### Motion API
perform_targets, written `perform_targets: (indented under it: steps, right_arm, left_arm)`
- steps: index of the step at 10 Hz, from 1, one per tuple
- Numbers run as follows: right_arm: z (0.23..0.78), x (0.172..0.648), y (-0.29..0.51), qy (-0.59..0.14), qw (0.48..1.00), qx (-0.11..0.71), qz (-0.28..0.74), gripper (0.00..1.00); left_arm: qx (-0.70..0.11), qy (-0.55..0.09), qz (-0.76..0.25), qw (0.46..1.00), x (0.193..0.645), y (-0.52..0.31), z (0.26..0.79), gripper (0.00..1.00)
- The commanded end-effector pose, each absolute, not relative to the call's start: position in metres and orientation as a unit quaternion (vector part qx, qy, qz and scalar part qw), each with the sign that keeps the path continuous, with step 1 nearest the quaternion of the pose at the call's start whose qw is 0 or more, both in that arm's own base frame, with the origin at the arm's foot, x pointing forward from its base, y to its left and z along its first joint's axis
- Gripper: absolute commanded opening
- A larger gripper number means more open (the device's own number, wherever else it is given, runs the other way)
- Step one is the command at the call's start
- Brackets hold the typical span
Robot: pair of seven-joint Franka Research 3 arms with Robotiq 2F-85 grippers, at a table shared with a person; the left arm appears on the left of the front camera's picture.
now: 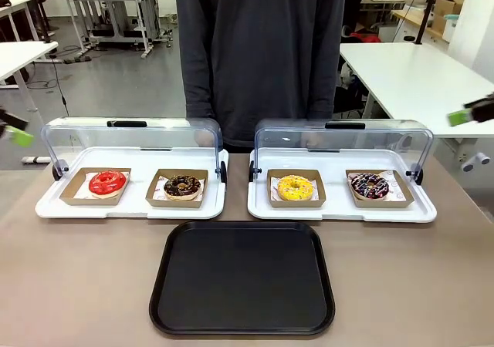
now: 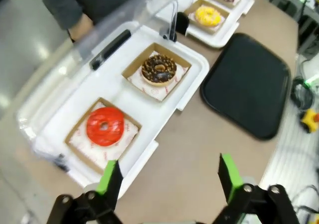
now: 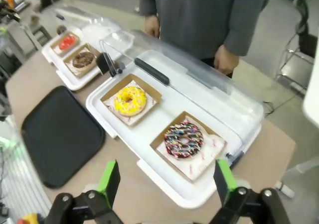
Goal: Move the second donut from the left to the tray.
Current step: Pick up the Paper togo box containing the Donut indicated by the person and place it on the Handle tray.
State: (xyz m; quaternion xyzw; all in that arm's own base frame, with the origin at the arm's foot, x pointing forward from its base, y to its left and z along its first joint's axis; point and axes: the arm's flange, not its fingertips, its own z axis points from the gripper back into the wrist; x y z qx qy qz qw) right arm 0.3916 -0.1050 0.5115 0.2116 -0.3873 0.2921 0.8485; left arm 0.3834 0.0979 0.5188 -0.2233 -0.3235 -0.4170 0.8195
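Note:
The second donut from the left (image 1: 182, 185) is dark chocolate-glazed with light speckles and sits in a brown cardboard holder in the left white tray; it is also seen in the left wrist view (image 2: 159, 68) and far off in the right wrist view (image 3: 83, 59). The black tray (image 1: 242, 278) lies in front of both white trays, and shows in the wrist views too (image 2: 247, 83) (image 3: 59, 134). My left gripper (image 2: 169, 175) hangs open above the table near the left white tray's corner; its green tip (image 1: 18, 136) shows at the left edge. My right gripper (image 3: 163, 180) is open above the right white tray's end, tip (image 1: 461, 116) at the right edge.
A red-glazed donut (image 1: 107, 183) shares the left white tray (image 1: 131, 208). The right white tray (image 1: 340, 210) holds a yellow donut (image 1: 296, 187) and a sprinkled dark donut (image 1: 370, 185). Both clear domed lids (image 1: 131, 137) stand open at the back. A person (image 1: 258, 46) stands at the far side.

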Motion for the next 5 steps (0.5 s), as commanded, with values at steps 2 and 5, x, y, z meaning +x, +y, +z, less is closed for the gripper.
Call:
perform_targets:
  steps: [2,5]
  right_arm:
    - [0.489,0.387,-0.164,-0.406,0.837,0.245,0.272,1.0]
    - [0.478,0.378,-0.193,-0.436,0.819,0.251,0.275,1.0]
  left_arm:
    - [-0.286,-0.383,-0.389,0.787,0.383,0.175,0.516,1.0]
    - [-0.309,-0.442,-0.37,0.757,0.369,0.218,0.507,1.0]
